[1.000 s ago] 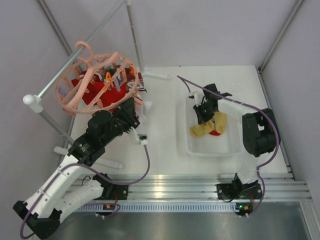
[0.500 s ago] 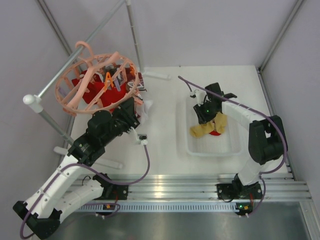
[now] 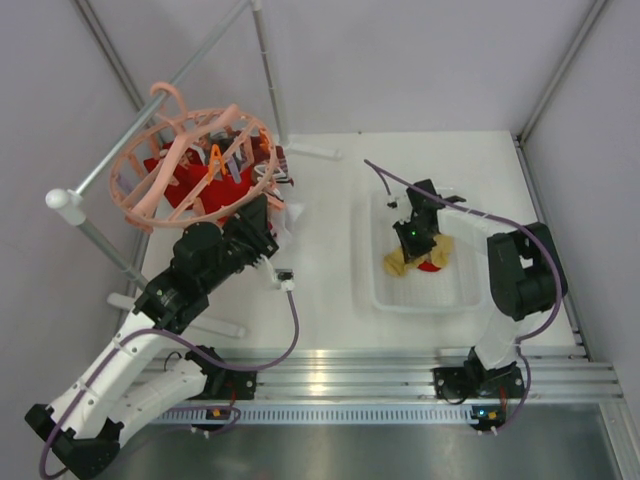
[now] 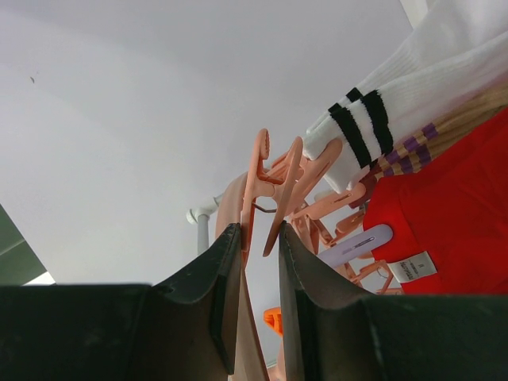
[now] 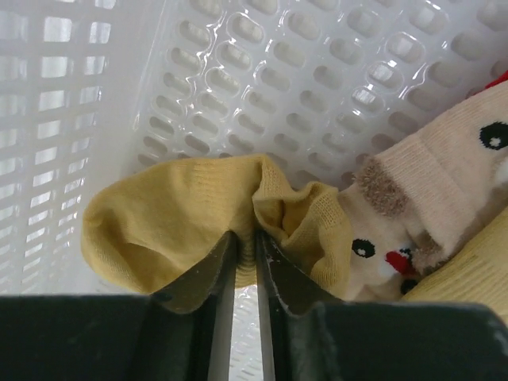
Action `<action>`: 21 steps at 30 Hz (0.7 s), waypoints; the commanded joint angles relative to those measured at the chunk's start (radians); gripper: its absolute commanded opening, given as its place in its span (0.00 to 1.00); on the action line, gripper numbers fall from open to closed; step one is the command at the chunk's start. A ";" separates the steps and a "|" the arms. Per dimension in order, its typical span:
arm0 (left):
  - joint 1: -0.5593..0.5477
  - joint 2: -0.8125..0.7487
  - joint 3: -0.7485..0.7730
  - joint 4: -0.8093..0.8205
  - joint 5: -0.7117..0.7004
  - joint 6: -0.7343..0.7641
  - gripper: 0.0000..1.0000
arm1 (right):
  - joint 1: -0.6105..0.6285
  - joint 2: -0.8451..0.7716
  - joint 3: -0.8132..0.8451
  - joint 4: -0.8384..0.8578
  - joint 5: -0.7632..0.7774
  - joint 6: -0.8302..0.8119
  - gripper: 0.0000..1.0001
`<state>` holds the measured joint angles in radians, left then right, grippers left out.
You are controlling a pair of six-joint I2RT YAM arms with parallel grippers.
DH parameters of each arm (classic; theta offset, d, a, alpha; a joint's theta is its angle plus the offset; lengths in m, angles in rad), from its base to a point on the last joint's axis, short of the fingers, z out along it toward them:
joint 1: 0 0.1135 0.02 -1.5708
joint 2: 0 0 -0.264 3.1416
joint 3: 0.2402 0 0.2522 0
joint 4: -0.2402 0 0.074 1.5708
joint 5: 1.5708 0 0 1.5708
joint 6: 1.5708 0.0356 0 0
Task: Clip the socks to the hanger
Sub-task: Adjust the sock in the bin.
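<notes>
The table [image 3: 330, 300] carries everything. At its far left corner the round pink hanger [image 3: 168, 172] hangs from a grey rail [image 3: 205, 55]. A white basket [image 3: 452, 288] sits toward the table's right edge.

On the hanger, a white striped sock [image 4: 397, 103] and a red sock [image 4: 452, 206] are already pegged up. The left gripper [image 4: 258, 238] reaches up under its rim, jaws nearly together and squeezing the levers of one pink clip [image 4: 274, 186].

In the basket lie a yellow sock [image 5: 167, 230] and, just beside it, a beige patterned sock [image 5: 421, 198] with a little face on it. The right gripper [image 5: 244, 238] is down among them, jaws pinched shut on a raised fold of the yellow sock.

That sock looks light, limp and stretchy, so it should lift without effort but will droop and swing. A pinch near the cuff would likely leave a clean edge free to feed into the clip. The present hold seems to be mid-body, so the hanging ends may need managing.
</notes>
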<state>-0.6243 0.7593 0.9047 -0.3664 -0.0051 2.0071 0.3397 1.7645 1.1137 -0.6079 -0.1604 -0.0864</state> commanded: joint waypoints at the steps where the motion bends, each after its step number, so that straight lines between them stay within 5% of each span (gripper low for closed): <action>1: 0.000 -0.018 -0.015 0.043 0.014 0.065 0.00 | 0.013 0.029 0.006 0.016 -0.004 -0.068 0.08; 3: 0.000 -0.021 -0.018 0.043 0.014 0.062 0.00 | 0.015 0.013 0.006 0.019 -0.002 -0.125 0.00; 15: 0.000 -0.023 -0.023 0.047 0.014 0.059 0.00 | 0.036 -0.149 0.127 -0.093 -0.162 -0.518 0.00; 21: 0.000 -0.017 -0.023 0.050 0.014 0.062 0.00 | 0.068 -0.149 0.118 -0.156 -0.243 -0.749 0.11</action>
<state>-0.6243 0.7483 0.8890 -0.3656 -0.0082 2.0075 0.3836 1.6329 1.2182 -0.7055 -0.3325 -0.6643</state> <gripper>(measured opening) 0.273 0.097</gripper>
